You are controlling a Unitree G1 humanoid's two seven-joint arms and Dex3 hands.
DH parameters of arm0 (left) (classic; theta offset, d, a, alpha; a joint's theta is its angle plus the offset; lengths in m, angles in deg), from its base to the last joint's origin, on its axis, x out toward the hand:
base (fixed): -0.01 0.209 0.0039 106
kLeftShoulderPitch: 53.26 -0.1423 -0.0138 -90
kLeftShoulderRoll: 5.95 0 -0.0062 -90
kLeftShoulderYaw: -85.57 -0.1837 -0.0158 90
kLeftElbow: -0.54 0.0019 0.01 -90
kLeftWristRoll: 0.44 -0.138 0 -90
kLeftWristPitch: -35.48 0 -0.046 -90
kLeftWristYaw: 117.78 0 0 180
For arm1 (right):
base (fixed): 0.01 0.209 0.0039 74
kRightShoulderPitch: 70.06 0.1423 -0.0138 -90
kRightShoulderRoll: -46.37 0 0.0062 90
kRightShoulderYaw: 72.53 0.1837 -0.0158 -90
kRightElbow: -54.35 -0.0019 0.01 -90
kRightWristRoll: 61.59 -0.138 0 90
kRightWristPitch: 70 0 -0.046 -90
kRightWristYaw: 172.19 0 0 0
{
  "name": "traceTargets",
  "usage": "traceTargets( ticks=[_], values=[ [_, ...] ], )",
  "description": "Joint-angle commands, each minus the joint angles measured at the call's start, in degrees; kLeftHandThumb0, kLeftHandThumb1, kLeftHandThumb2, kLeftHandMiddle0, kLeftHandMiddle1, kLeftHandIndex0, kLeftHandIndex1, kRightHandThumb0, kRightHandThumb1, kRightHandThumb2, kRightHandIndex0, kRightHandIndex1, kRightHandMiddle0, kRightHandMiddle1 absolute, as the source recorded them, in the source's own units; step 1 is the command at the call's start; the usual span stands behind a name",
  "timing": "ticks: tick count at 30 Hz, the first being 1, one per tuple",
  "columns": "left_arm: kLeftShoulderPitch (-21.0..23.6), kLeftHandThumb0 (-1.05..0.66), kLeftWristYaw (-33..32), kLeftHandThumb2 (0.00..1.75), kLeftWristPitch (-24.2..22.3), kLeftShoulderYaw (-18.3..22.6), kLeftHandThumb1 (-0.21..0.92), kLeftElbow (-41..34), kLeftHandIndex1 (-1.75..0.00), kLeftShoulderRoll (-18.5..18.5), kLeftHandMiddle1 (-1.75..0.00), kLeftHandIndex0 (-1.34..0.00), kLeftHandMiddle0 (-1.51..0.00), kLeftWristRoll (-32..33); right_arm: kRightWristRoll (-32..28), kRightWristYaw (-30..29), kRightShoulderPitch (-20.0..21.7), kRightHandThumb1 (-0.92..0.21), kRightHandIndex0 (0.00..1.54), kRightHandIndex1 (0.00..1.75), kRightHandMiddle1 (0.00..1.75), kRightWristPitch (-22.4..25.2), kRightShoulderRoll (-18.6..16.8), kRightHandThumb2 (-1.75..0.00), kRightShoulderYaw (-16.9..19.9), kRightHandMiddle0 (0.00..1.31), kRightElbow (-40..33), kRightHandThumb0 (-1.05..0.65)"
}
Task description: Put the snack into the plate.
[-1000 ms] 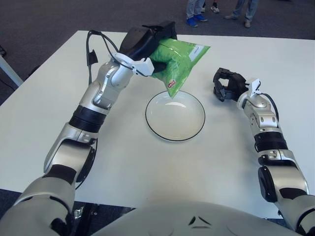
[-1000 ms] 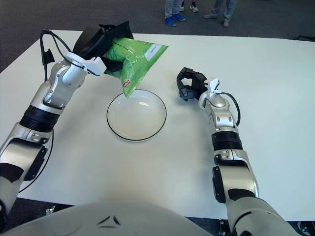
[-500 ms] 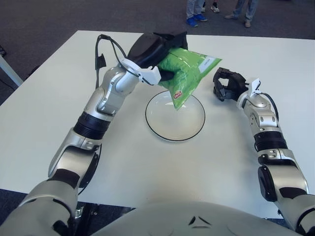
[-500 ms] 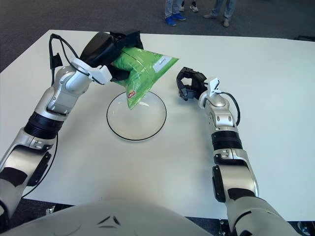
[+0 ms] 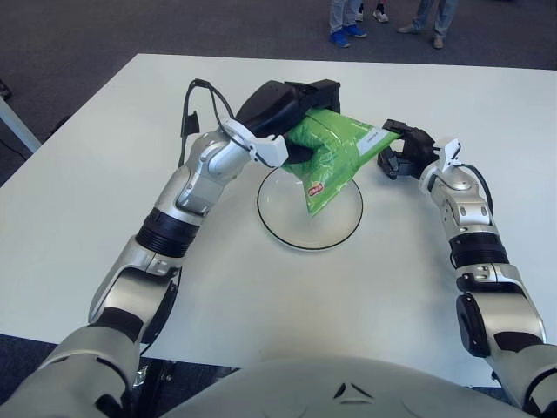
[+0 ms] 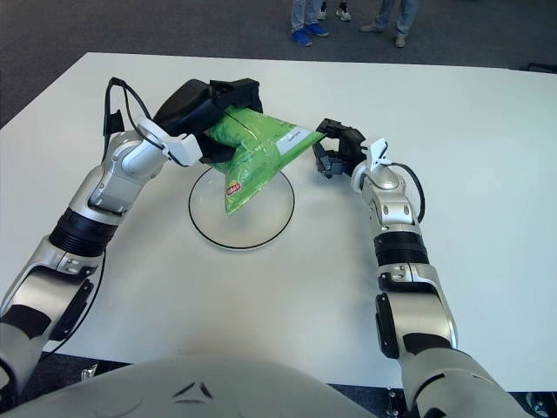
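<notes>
Your left hand [image 5: 283, 104] was clamped around the far end of the green snack bag [image 5: 326, 161], its dark fingers wrapped over the top of the packet; the bag hung tilted, with its upper end in the grip and its lower corner pointing down over the plate [image 5: 348, 228]; you could not tell from either eye whether that lower corner touched the plate or hung just above it. The bag's white label sat on its far right corner, and a small red mark showed near the lower end. The plate itself, a clear shallow dish with a dark rim, lay on the white tabletop [image 5: 78, 192] in the middle of the scene, with the bag covering part of its far half. Your left arm reached in from the near left, bent at the elbow, with a black cable looping off the wrist.

Your right hand [image 6: 335, 148] sat to the right of the plate and slightly farther away, just beside the bag's labelled corner; its dark fingers were curled in on themselves, and they held nothing that you could see; the corner of the bag overlapped the hand in both eyes, so you could not tell whether the two touched. Beyond the far edge of the tabletop, the legs and shoes of people [image 5: 346, 19] stood on the dark floor.
</notes>
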Motion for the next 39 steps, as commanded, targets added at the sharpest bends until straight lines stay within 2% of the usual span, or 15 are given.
traceTargets(
  ticks=[1,11,18,22,29,39],
  values=[
    [-0.80,-0.52,1.59,1.47,0.90,-0.24,0.19,-0.39,-1.75,-0.34,-1.75,-0.71,-1.27,1.01,1.85,-0.06,-4.38,-0.45,1.25,1.75,1.75,4.03,-0.81,-1.15,-1.74,0.51,2.28,-0.44],
    [-2.87,-0.51,4.99,1.45,0.23,-1.01,0.21,-1.24,-1.75,-0.59,-1.75,-0.70,-1.25,0.77,1.31,-1.16,-4.76,-0.43,1.23,1.75,1.75,6.47,-1.17,-1.18,-1.42,0.53,0.60,-0.45],
    [-3.60,-0.51,5.36,1.43,0.38,-1.78,0.22,-0.91,-1.75,-1.13,-1.75,-0.69,-1.23,-1.75,1.35,-1.60,-5.25,-0.43,1.22,1.75,1.75,7.95,-1.17,-1.18,-1.58,0.53,-0.98,-0.45],
    [-3.75,-0.51,5.26,1.43,0.61,-3.08,0.22,1.18,-1.75,-1.65,-1.75,-0.69,-1.22,-4.27,1.55,-1.84,-5.33,-0.43,1.22,1.75,1.75,8.64,-1.14,-1.18,-1.78,0.53,-1.55,-0.45],
    [-4.21,-0.50,5.04,1.40,1.38,-3.76,0.25,3.86,-1.75,-1.44,-1.75,-0.66,-1.20,-4.84,1.64,-1.44,-5.15,-0.43,1.24,1.75,1.75,8.34,-0.92,-1.17,-1.97,0.52,-1.15,-0.44],
    [-1.68,-0.50,-3.71,1.39,10.79,-6.27,0.25,12.17,-1.75,-2.81,-1.75,-0.66,-1.25,-12.72,2.02,-0.17,-4.95,-0.44,1.25,1.75,1.75,6.48,-0.30,-1.16,-2.55,0.52,0.12,-0.44]
  ],
)
